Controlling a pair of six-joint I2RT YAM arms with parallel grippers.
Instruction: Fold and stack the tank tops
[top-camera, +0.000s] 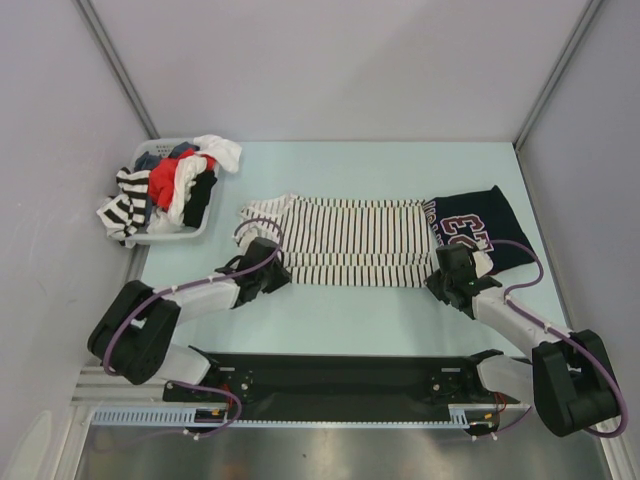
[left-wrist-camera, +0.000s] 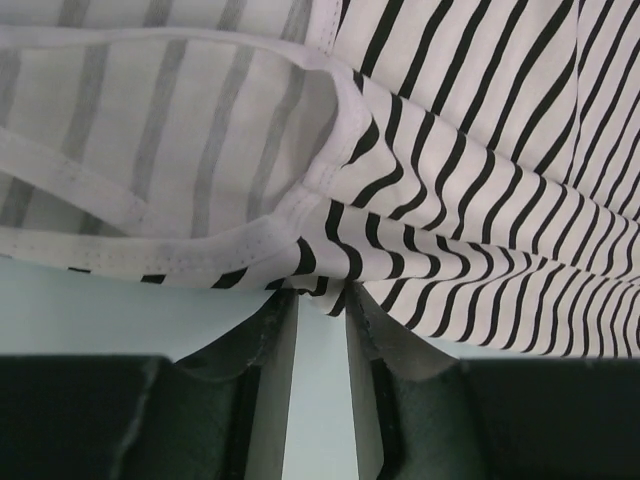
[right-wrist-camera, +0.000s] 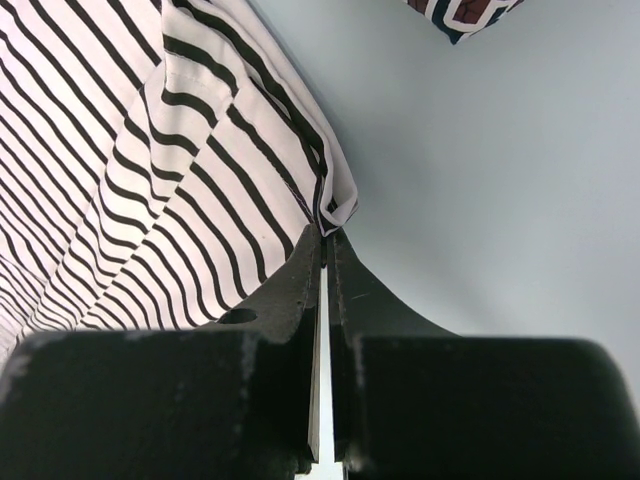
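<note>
The white tank top with thin dark stripes (top-camera: 350, 240) lies spread sideways across the middle of the table. The dark navy jersey with maroon trim (top-camera: 480, 230) lies folded just right of it, and its edge shows in the right wrist view (right-wrist-camera: 460, 15). My left gripper (top-camera: 268, 270) is at the striped top's near-left corner. Its jaws stand a little apart with a fold of the hem (left-wrist-camera: 330, 290) between the tips (left-wrist-camera: 322, 298). My right gripper (top-camera: 447, 275) is shut tight on the top's near-right corner (right-wrist-camera: 340, 205) at the tips (right-wrist-camera: 327, 232).
A white laundry basket (top-camera: 190, 232) stands at the back left, heaped with several more garments (top-camera: 170, 185). Grey walls close in the table on the left, back and right. The black arm base bar (top-camera: 340, 375) runs along the near edge.
</note>
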